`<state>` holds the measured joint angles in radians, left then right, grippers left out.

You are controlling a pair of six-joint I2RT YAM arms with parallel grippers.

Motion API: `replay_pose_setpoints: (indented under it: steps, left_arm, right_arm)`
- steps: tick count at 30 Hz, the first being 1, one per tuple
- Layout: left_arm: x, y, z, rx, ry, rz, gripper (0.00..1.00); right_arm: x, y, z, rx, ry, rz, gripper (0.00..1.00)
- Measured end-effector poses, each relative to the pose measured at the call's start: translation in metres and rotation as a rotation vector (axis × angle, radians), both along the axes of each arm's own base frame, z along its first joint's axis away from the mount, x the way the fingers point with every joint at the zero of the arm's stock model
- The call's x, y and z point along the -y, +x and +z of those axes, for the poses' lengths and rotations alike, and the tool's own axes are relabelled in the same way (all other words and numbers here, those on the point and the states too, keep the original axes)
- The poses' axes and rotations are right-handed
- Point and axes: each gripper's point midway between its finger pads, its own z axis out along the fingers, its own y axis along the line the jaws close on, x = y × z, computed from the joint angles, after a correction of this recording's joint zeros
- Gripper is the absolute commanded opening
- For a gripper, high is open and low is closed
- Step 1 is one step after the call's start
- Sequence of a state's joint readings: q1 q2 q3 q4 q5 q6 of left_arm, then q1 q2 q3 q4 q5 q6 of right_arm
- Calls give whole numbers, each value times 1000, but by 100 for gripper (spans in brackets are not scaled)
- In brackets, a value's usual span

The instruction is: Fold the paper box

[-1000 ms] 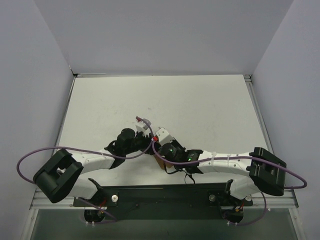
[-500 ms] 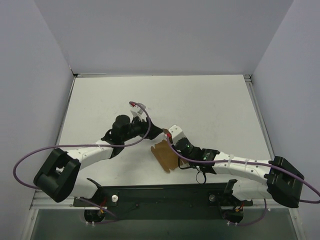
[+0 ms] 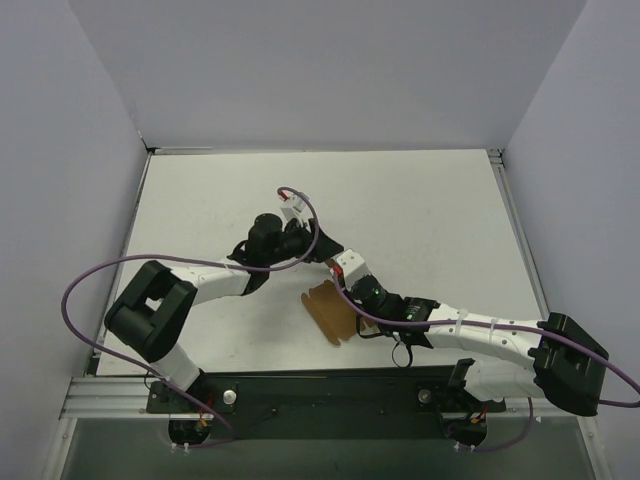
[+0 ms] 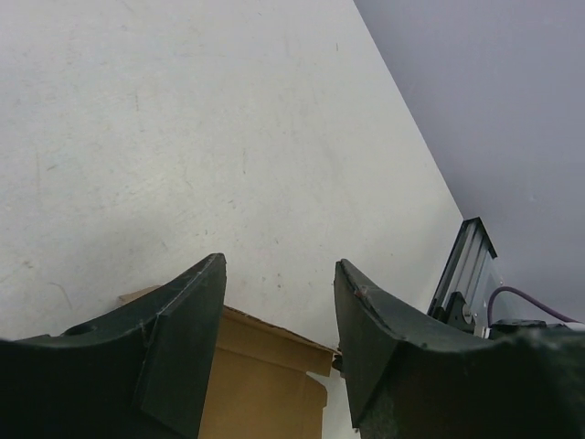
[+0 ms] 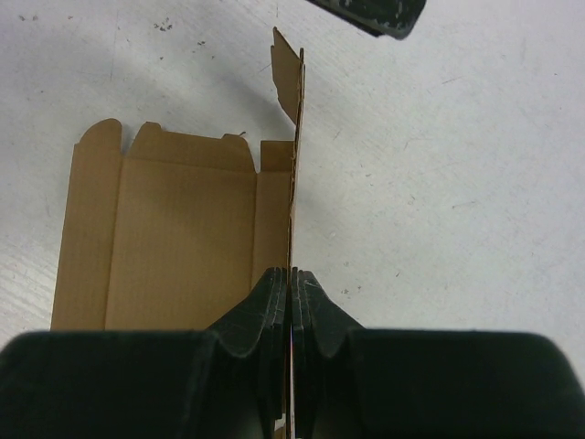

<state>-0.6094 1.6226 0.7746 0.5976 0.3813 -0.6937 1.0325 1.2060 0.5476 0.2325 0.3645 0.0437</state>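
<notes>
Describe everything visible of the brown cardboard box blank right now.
The brown die-cut cardboard sheet looks finely ribbed and is unfolded, with creased panels and notched tabs. Most of it lies flat on the white table. One side flap stands upright, pinched edge-on between the shut fingers of the right gripper. The open left gripper hovers near the flap's far end; no contact shows.

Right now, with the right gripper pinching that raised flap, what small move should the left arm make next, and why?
Probably lower the open left gripper onto the paper box to pin its flat panel: the right gripper holds one flap upright while the rest lies flat.
</notes>
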Motion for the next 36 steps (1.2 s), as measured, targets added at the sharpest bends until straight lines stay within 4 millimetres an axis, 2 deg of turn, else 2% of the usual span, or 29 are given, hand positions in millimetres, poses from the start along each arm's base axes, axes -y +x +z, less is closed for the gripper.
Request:
replay_pose_setpoints:
  steps: [12,16,27,32,36]
  left_arm:
    - [22,-19,0,-48,-52,-84,56]
    - [25,-29,-7,-71,-46,-99,56]
    - [13,-43,-7,-82,-29,-37,55]
    - [8,-46,-20,-116,11,-12,56]
    - [7,-45,-21,-105,19,-8,56]
  right_arm:
    - [1,1,0,1,0,-7,0]
    - [2,2,0,1,-3,-12,0]
    - [4,3,-1,-1,-1,-19,0]
    - [4,4,-1,1,-2,-23,0]
    - [4,3,-1,1,-2,-22,0]
